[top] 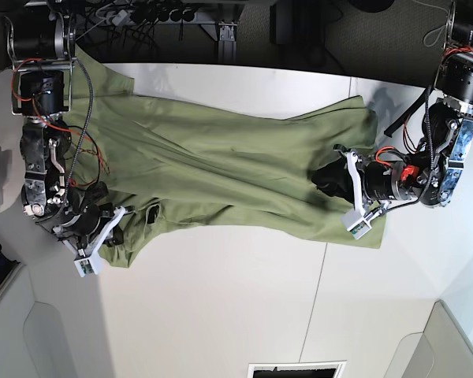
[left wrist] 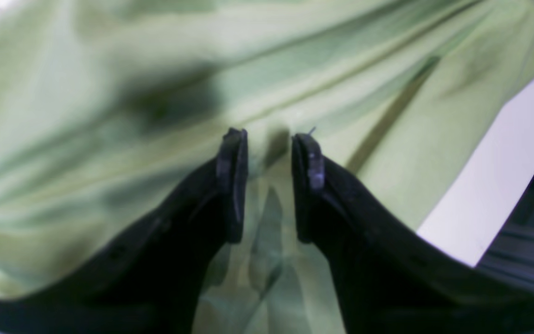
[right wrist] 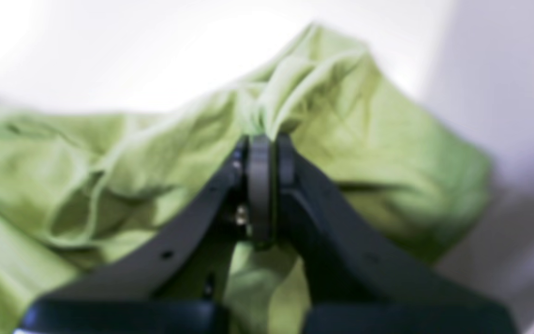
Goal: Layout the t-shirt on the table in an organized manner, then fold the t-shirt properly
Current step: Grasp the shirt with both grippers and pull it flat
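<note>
The t-shirt (top: 221, 169) lies long across the tabletop (top: 236, 307): right gripper (right wrist: 262, 139) at frame left pinches its corner, left gripper (left wrist: 269, 153) half-open over its right end.

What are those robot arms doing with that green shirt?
Two robot arms are spreading the t-shirt out on the table. The right gripper is pinched shut on a bunched bit of the cloth at one end. The left gripper sits on the other end with its jaws apart. The shirt is stretched long but wrinkly, not folded yet.
</note>
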`<state>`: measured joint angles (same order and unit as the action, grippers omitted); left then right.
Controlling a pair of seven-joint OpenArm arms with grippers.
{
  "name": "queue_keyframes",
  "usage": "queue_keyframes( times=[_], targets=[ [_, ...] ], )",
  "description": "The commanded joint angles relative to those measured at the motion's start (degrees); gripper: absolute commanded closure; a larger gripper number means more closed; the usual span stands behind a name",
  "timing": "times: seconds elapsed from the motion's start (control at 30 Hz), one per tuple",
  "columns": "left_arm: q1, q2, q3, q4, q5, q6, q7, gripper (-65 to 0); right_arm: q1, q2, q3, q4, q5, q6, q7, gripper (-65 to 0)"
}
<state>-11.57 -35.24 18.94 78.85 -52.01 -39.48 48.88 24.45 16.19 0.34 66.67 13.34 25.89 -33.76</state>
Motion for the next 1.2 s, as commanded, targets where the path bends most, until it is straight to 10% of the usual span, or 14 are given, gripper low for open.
queue_keyframes(
  times=[0.0, 0.3, 0.4, 0.5, 0.87, 1.1, 1.17],
  targets=[
    [-0.61, -1.07, -0.52, 0.81, -0.9, -0.52, -0.39, -17.4, 2.95, 0.66, 0.28, 0.92, 0.35, 0.04, 1.9, 0.0],
    [3.06, -2.95, -0.52, 0.83, -0.37, -0.52, -0.61, -17.4, 11.23, 0.68, 0.28, 0.59, -3.1, -0.2, 2.47, -2.2],
    [3.04, -3.04, -0.52, 0.83, 0.85, -0.52, -0.61, -17.4, 11.56, 1.01, 0.28, 0.59, -2.86, -1.49, 2.45, -32.8],
    [3.02, -3.06, -0.52, 0.83, 2.19, -0.52, -0.63, -17.4, 11.08, 1.14, 0.31, 0.59, -2.89, -3.85, 1.57, -42.2],
    [3.61, -9.53, -0.94, 4.35, -1.14, -0.52, -0.61, -17.4, 6.34, 1.4, 0.7, 3.04, 0.87, -5.07, -10.21, -39.9],
    [5.88, -12.33, -1.4, 8.35, 1.14, -0.52, -2.64, -17.5, -5.62, 1.44, 1.55, 12.83, 1.92, -5.07, -10.14, 0.0],
    [5.84, -12.02, -1.4, 8.35, 4.5, -0.52, -6.4, -17.4, -8.81, 1.44, 1.6, 15.21, 1.84, -5.05, -9.97, 0.0]
  ],
)
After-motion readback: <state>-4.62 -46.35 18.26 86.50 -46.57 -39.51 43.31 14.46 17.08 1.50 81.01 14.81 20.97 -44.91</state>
